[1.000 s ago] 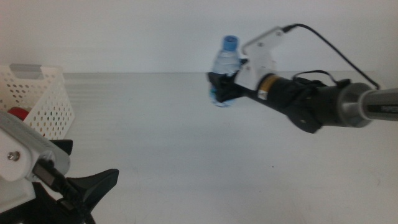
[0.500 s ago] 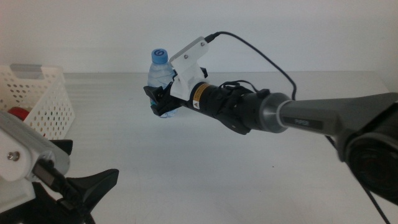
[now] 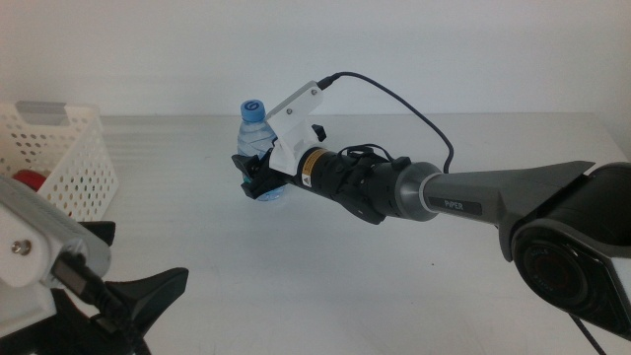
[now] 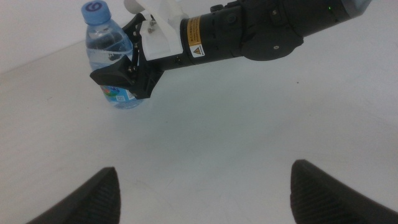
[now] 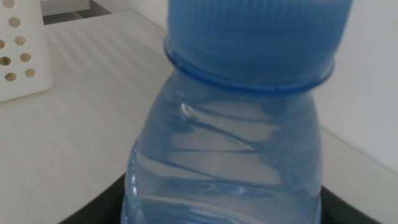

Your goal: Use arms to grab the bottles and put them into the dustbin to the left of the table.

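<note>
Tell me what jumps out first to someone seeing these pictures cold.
The right pincer, reaching in on a long dark arm from the right, is shut on a small water bottle with a blue cap, mid-table. At the far left stands the white perforated dustbin, something red showing inside it. The left pincer waits open at the bottom-left corner.

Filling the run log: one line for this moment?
right pincer: shut on clear blue-capped water bottle | left pincer: open, waiting | white perforated plastic dustbin: left
</note>
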Available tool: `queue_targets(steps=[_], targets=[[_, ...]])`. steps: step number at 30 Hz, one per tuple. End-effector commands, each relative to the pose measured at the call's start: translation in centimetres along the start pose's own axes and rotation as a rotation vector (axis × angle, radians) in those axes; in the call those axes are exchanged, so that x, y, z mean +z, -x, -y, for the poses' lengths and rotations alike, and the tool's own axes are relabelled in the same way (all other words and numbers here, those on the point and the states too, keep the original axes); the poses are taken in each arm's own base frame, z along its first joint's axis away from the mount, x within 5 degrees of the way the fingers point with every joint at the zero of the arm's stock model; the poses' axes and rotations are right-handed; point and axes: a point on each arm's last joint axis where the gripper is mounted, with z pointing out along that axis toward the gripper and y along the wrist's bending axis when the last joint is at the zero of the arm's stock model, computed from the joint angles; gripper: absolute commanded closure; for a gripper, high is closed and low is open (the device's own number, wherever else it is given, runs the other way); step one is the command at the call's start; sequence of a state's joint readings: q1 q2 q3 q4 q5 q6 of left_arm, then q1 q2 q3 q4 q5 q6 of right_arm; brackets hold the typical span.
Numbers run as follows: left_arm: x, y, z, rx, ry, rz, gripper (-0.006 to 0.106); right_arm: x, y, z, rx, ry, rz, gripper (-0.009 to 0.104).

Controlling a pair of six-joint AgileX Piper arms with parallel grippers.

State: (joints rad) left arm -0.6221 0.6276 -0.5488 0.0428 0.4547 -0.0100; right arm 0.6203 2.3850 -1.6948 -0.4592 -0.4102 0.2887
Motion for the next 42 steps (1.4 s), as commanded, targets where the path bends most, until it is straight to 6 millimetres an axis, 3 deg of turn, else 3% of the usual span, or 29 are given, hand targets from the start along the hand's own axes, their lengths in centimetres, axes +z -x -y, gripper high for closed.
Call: queue_targets(steps=[1,6,10,15,22,35,42], targets=[[-0.5,1.6,0.0,-0.019,-0.007,0.107,0.01,-1.2,5.9,0.5,-0.025,-0.001,0.186,0.062],[-0.5,1.6,0.0,-0.019,-0.007,0.107,0.01,-1.2,5.6,0.8,-0.025,-0.018,0.144,0.022],[-0.5,1.6,0.0,-0.019,-0.007,0.107,0.01,-1.7,6.0,1.0,0.02,-0.037,0.09,0.006],[-0.5,1.6,0.0,-0.019,-0.007,0.107,0.01,-4.0,6.9,0.8,0.043,-0.043,0.048,0.006],[-0.5,1.6,0.0,-0.019,-0.007,0.107,0.01,-8.8,8.5,-0.1,0.057,-0.011,0.036,0.012],[-0.5,1.6,0.0,-0.019,-0.007,0.107,0.01,-25.3,14.1,-3.1,0.08,0.052,0.122,0.017],[-0.5,1.6,0.0,-0.019,-0.007,0.107,0.01,-30.7,12.8,-4.0,0.107,0.022,0.092,0.018]])
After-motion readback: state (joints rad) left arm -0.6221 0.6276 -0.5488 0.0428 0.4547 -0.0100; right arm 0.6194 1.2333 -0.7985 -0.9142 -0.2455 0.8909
